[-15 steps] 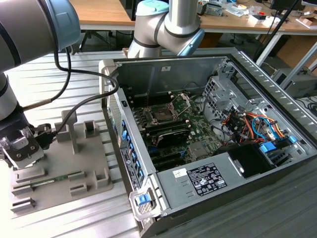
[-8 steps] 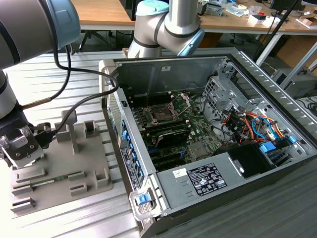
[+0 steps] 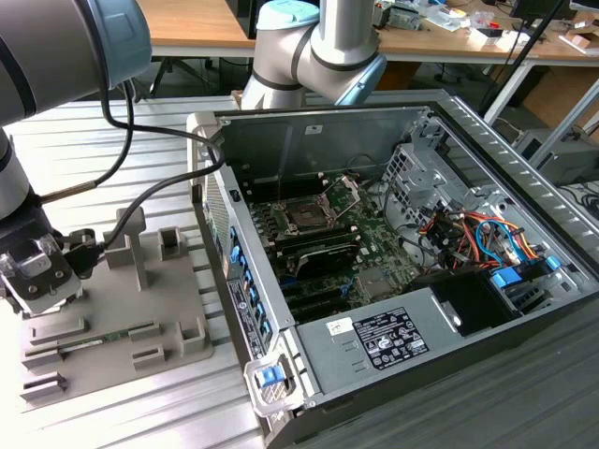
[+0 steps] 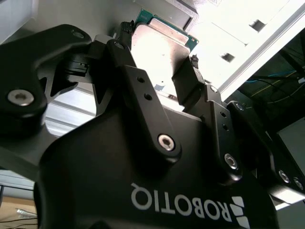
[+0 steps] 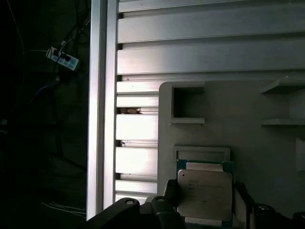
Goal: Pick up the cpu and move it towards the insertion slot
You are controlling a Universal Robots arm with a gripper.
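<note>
Risk of slipping or tilting, given only a thin edge pinch on the small flat silvery-white square cpu (image 5: 205,193) with green rim. Risk too of snagging the pale grey plastic holder tray (image 5: 267,143) close by. Clamped between the fingers (image 4: 138,81) of the black end effector (image 4: 159,45), closed narrow on it, over that tray. Well apart from the dark silver-framed square insertion slot (image 3: 307,217).

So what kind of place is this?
Probably a robot lab or workshop: a gripper holds a cpu near an open computer case, with cluttered workbenches behind.
</note>
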